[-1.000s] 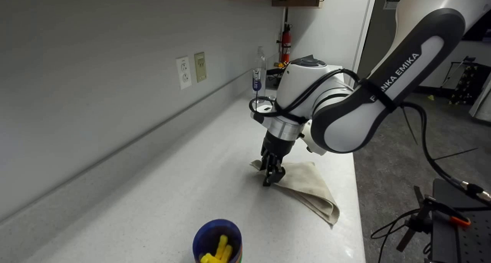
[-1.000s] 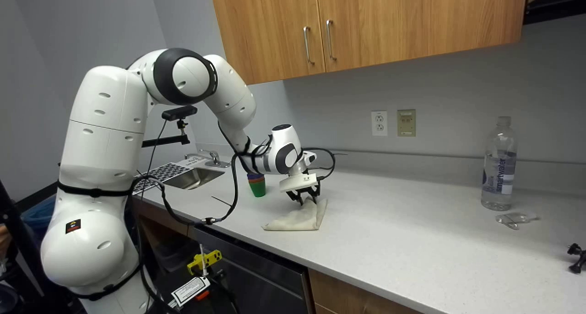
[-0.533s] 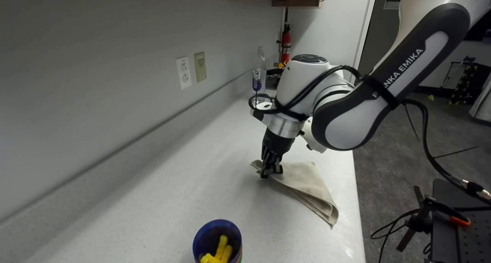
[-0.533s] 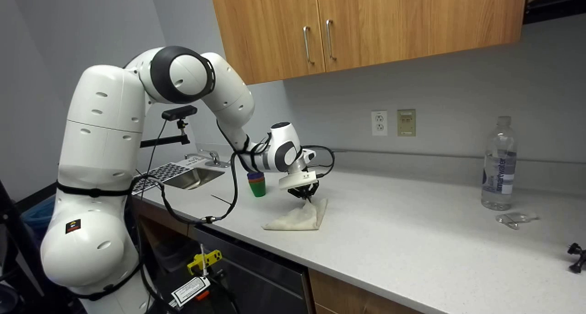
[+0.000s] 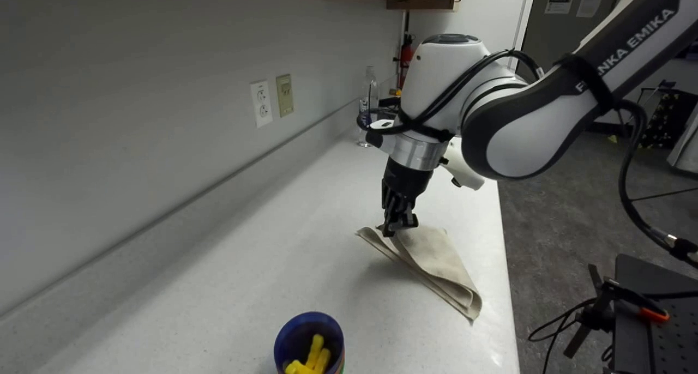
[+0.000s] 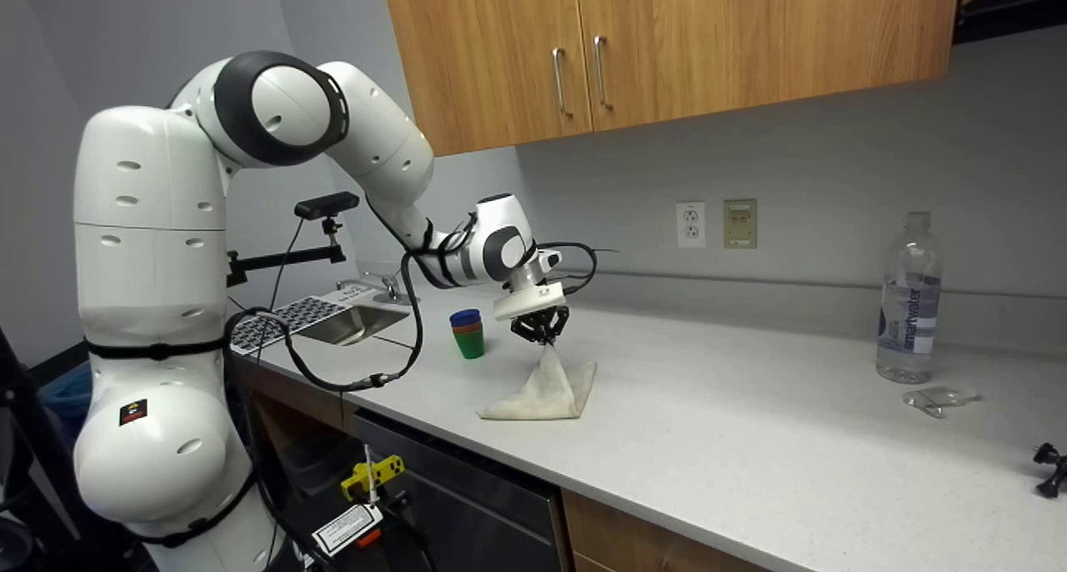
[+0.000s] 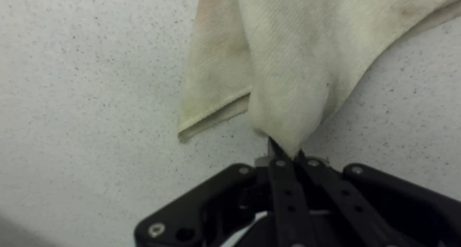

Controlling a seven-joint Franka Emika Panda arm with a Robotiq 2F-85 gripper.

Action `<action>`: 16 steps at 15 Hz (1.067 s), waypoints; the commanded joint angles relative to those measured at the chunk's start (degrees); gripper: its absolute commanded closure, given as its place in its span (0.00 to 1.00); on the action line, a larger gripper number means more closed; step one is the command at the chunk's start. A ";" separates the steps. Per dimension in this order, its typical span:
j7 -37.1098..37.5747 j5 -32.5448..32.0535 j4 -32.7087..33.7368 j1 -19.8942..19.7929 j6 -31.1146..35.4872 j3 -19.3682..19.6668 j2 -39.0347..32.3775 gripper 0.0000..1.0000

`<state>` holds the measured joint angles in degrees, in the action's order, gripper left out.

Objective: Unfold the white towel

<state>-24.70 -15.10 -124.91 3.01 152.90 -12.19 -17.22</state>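
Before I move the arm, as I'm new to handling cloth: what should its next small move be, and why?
I'd probably raise the gripper a little with its jaws shut. They pinch the white towel into a raised peak, while a doubled corner lies beside it on the counter, so lifting may help part the layers.

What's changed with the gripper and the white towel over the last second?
The gripper, open a second ago, has shut on the white towel and risen, pulling the pinched part up and leftward in an exterior view. The towel's outer corners, the stacked cups and the Smartwater bottle stayed put.
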 commanded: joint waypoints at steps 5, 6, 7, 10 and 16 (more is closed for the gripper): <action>-1.20 -0.67 -8.65 0.07 -12.25 3.87 11.78 0.99; -0.80 -0.76 -9.58 0.14 -13.83 4.37 12.82 0.99; -0.69 -0.76 -10.29 0.19 -15.38 4.79 13.77 0.99; -0.86 0.73 -12.05 0.32 -19.55 5.45 16.31 0.99; -0.60 0.22 -13.53 0.62 -26.19 6.09 19.49 0.99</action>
<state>-24.97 -15.25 -136.65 3.00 129.91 -6.78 -1.15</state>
